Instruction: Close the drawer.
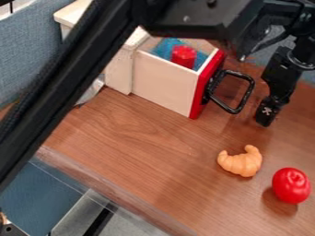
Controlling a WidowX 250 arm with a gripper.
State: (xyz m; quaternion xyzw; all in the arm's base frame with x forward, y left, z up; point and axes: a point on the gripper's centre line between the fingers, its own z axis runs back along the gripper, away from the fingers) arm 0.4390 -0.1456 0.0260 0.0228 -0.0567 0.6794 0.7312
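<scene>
Hanging tool [265,121] with white marking [267,110]

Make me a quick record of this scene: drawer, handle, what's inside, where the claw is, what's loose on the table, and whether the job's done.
drawer: open, pulled out from the pale cabinet; red front panel
handle: black loop on the front panel
inside: red object and something blue
claw: hanging just beyond the handle, a gap showing between them
loose on table: toy croissant, round red fruit-like item
job: not done, drawer not closed
</scene>
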